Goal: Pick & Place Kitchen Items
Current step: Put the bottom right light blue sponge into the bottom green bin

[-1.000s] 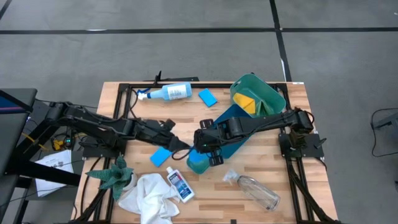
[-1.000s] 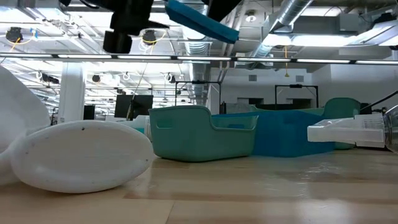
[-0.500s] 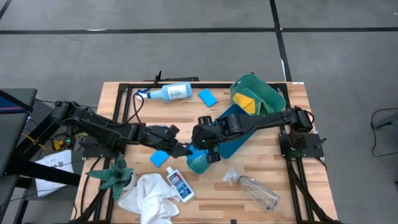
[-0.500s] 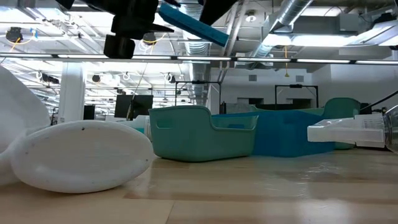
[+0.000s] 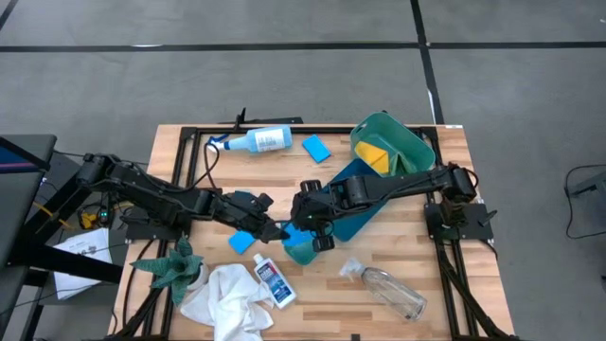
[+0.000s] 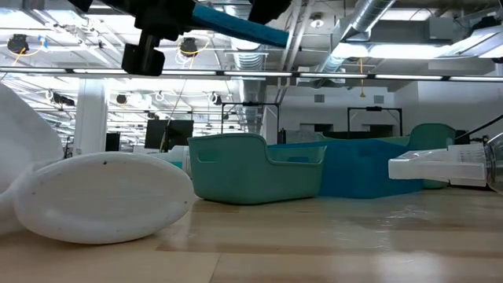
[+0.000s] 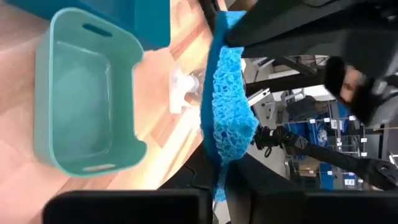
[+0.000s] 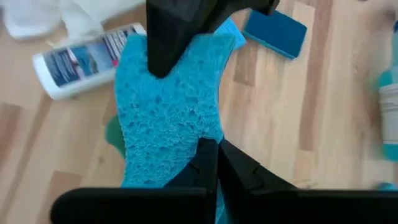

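**A:** Where do the two arms meet?

**B:** Mid-table, above the small teal bin (image 5: 301, 248). The left gripper (image 5: 280, 230) reaches in from the left, the right gripper (image 5: 301, 220) from the right. Both are pinching one blue sponge (image 8: 168, 112), held in the air. In the low view the sponge (image 6: 236, 27) sits high, well clear of the tabletop (image 6: 314, 244).

**A:** State of the fingers?

**B:** Left fingers pressed together on one end of the sponge (image 7: 227, 118); the right wrist view shows the right fingers closed on the near edge of the same sponge, with the left gripper's dark tip clamped on its far end.

**A:** What is under it?

**B:** The teal bin, open side up, seen straight down in the left wrist view (image 7: 87, 99). It stands against a larger blue tray (image 5: 355, 194), which runs toward the far right to a green basket (image 5: 398, 142) holding a yellow pad (image 5: 372, 156).

**A:** Other items?

**B:** Second blue sponge (image 5: 244, 241) flat on the table just left of the teal bin. Third blue sponge (image 5: 316, 149) at the far side, beside the spray bottle (image 5: 256, 141), which lies on its side. Small blue-labelled white bottle (image 5: 274, 281) lying near the front edge, touching the white cloth (image 5: 225, 298) to its left. Clear plastic bottle (image 5: 388, 289) lying at near right. Green spiky plant (image 5: 172, 266) at near left, just beside the cloth.
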